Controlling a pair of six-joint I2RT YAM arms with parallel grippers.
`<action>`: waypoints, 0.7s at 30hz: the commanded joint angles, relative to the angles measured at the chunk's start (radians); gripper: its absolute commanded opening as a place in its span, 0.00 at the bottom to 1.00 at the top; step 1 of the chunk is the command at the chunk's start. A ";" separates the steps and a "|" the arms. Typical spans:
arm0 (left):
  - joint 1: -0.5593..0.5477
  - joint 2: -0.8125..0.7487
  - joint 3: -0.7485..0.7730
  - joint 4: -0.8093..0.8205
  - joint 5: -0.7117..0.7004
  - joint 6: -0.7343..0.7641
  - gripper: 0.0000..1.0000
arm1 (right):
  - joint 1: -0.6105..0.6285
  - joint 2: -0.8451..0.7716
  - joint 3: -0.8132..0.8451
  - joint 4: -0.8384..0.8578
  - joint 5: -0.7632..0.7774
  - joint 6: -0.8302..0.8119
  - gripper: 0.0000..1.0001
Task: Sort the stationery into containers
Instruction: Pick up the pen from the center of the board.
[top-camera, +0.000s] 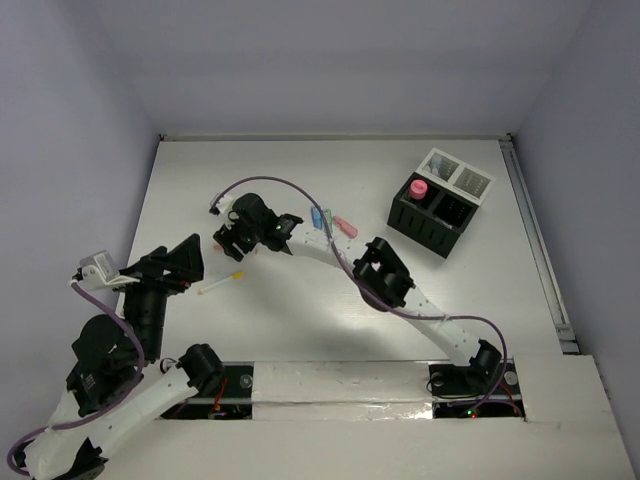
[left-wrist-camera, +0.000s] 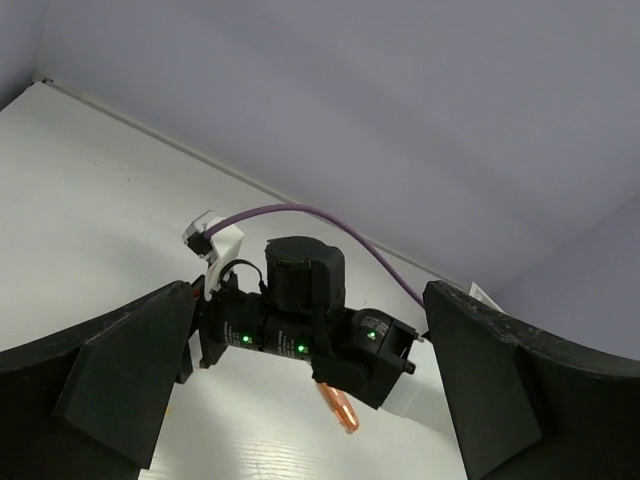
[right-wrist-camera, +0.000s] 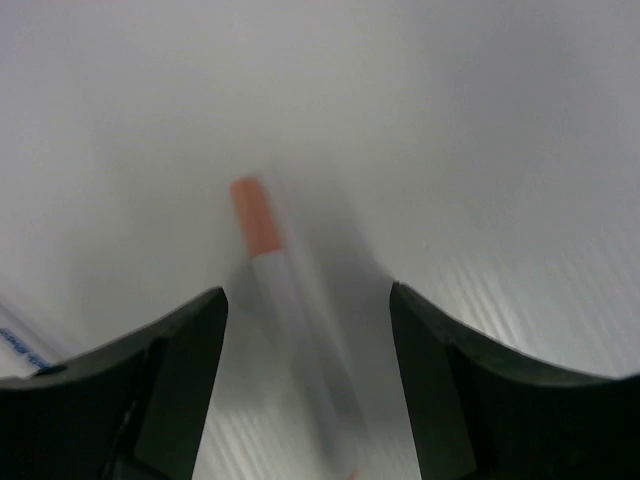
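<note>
A white pen with an orange cap (right-wrist-camera: 285, 300) lies on the table between the fingers of my right gripper (right-wrist-camera: 305, 350), which stands open around it without touching it. From above, that gripper (top-camera: 228, 240) is down at the table's left centre and hides the pen. My left gripper (top-camera: 193, 266) hangs open just left of it and holds nothing. The left wrist view faces the right wrist, with an orange pen end (left-wrist-camera: 341, 408) poking out beneath it. A white pen with a yellow cap (top-camera: 221, 283) lies near the left gripper. Blue, green (top-camera: 321, 217) and pink pens (top-camera: 345, 226) lie mid-table.
The black divided box (top-camera: 430, 222) stands at the back right with a pink cylinder (top-camera: 418, 188) upright in one cell. The white two-cell tray (top-camera: 456, 174) adjoins it behind. A purple cable (top-camera: 285, 184) arcs over the right arm. Walls close in on three sides.
</note>
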 joint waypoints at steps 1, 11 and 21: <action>0.002 -0.018 -0.005 0.032 0.008 -0.003 0.99 | 0.017 0.005 -0.055 -0.006 0.071 -0.011 0.71; 0.002 -0.018 -0.005 0.032 0.010 -0.003 0.99 | 0.039 0.008 -0.081 -0.033 0.204 -0.091 0.41; 0.002 -0.008 -0.006 0.029 0.002 -0.003 0.99 | 0.039 -0.105 -0.261 0.069 0.214 -0.112 0.07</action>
